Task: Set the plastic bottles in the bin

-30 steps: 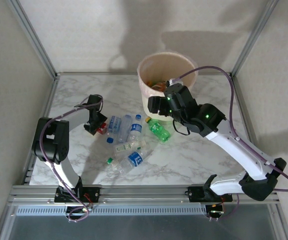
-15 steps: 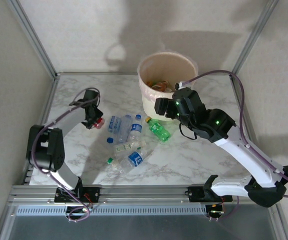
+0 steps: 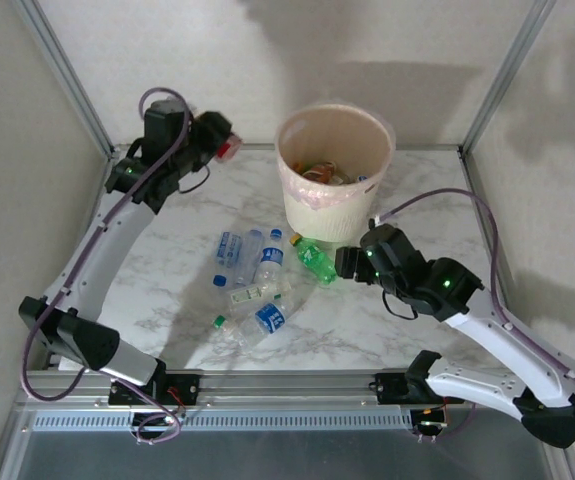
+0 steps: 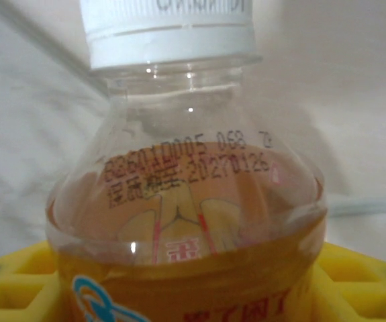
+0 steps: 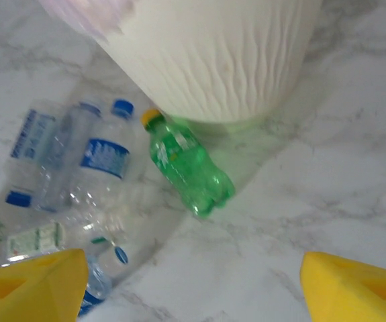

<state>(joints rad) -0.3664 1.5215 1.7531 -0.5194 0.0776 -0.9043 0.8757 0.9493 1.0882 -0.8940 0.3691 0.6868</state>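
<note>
The bin [image 3: 317, 215] is already holding bottles [image 3: 319, 172]. Our left claw [image 3: 222, 146], lifted off the table [image 3: 422, 205], is clamping a white-capped bottle [image 4: 179, 201] beside the bin, ready to drop, we are judging, while our right claw [image 5: 193, 282], withdrawn, is hovering wide above the green bottle [image 5: 187, 171].

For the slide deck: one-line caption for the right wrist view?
Right fingers open above a green bottle lying beside the bin, clear bottles to its left.
</note>
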